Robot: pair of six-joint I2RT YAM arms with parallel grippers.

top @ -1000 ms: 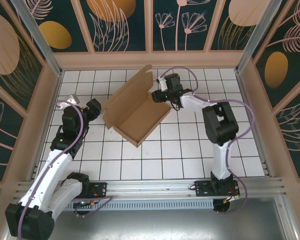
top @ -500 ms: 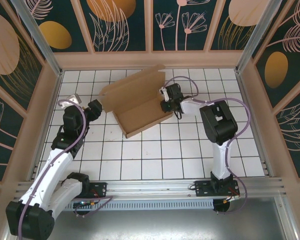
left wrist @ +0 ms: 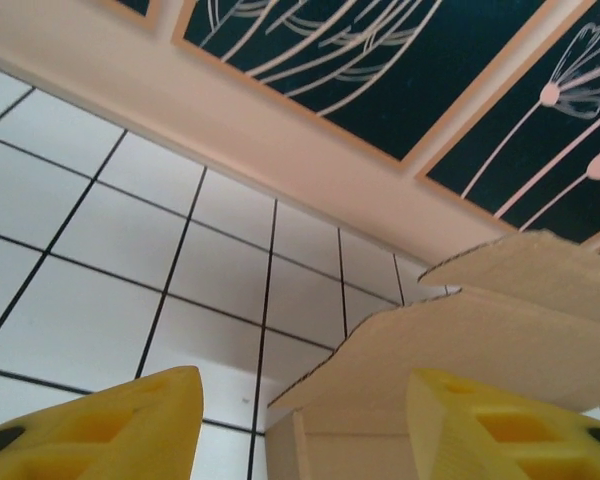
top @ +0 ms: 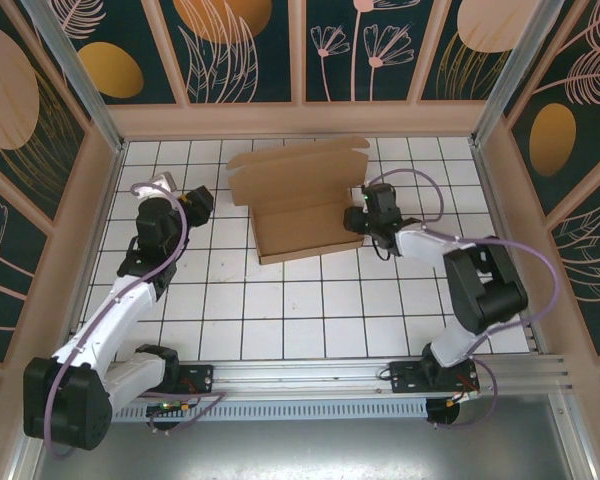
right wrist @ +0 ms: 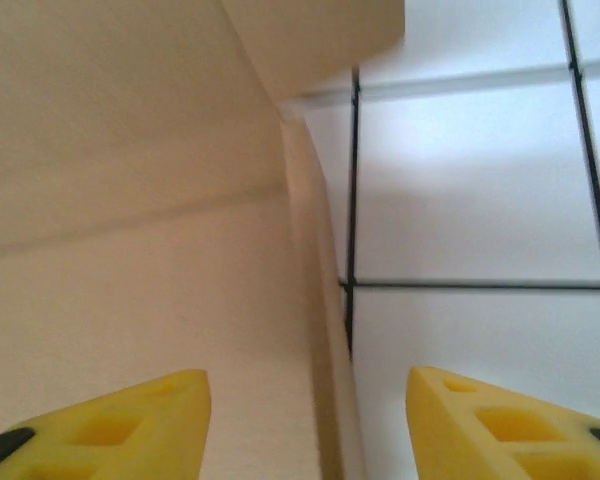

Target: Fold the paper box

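1. From the overhead camera, we see the paper box [top: 298,228] on the white tiled desk [top: 310,310]. Its shallow tray is shaped and its lid panel [top: 300,170] is raised along the far edge. The left tool [top: 202,200] hangs just off the box's left end, and the right tool [top: 358,222] sits at the box's right end. From up here we cannot tell how wide either one stands.

2. At the left wrist, the left tool [left wrist: 302,385] has its yellow fingers [left wrist: 110,425] well parted and nothing clamped. A curved side flap [left wrist: 450,340] at the box's left end looms just ahead, closer to one finger than the other.

3. At the right wrist, the right tool [right wrist: 308,380] is likewise spread and grips nothing. The box's upright side wall [right wrist: 315,300] runs up between its fingers [right wrist: 110,425]. The brown inside of the box [right wrist: 130,200] lies on one side of that wall and bare desk tile [right wrist: 470,200] on the other.

4. We judge the job roughly half done. The tray walls look raised, but the lid has not yet come down over the tray and its end flaps are untucked. Both tools seem placed to work the box's two ends next.
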